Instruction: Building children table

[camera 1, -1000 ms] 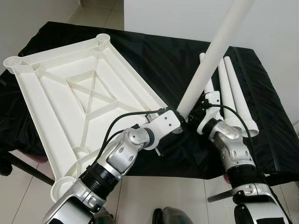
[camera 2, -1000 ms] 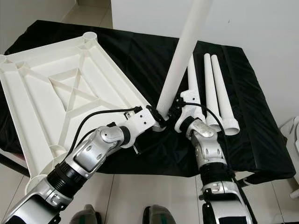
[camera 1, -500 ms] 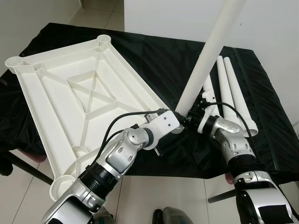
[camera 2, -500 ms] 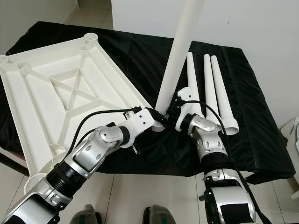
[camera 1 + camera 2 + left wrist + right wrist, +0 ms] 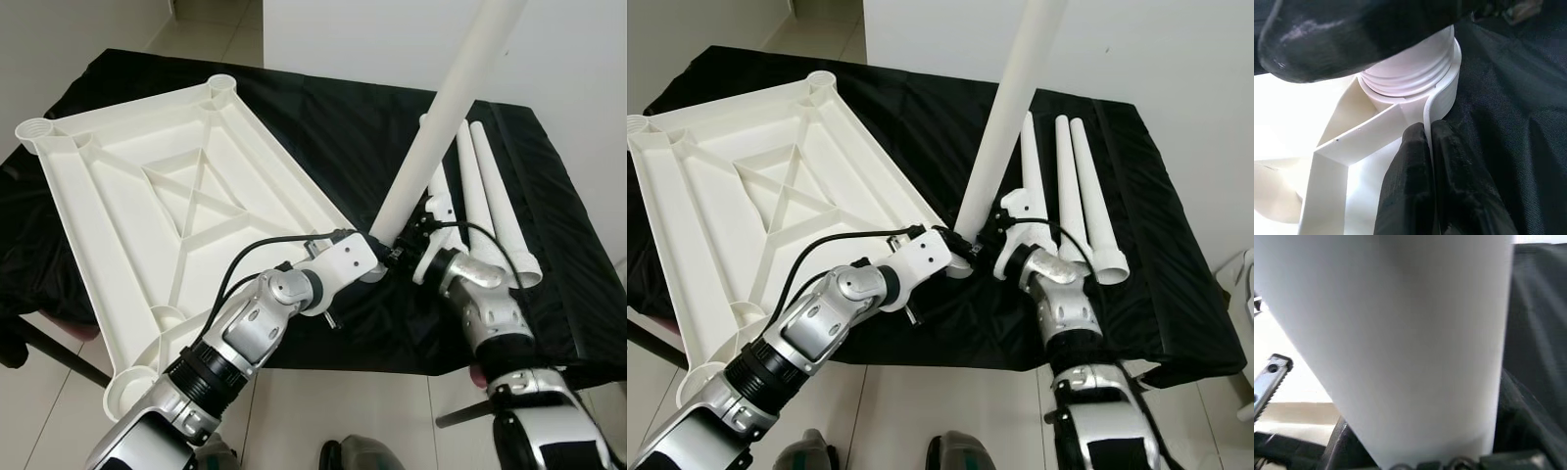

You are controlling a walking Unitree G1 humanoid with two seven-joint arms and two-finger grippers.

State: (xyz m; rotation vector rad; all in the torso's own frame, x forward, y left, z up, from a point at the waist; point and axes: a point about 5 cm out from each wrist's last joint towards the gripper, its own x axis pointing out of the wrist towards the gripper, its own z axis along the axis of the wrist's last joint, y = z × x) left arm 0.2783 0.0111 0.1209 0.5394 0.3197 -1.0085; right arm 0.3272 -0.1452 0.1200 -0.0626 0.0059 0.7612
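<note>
An upturned white tabletop lies ribbed side up on a table draped in black cloth, filling the 9 o'clock half of the head views. At its corner socket nearest the robot's middle, a long white leg stands tilted, rising toward 1 o'clock out of the picture, its threaded foot seated in the socket. The left claw is clamped on the tabletop's thin rim just beside that socket, its two black fingers pressed together on either side of the rim. The right claw grips the leg near its foot, from the 3 o'clock side. Three spare legs lie side by side on the cloth at 2 o'clock.
</note>
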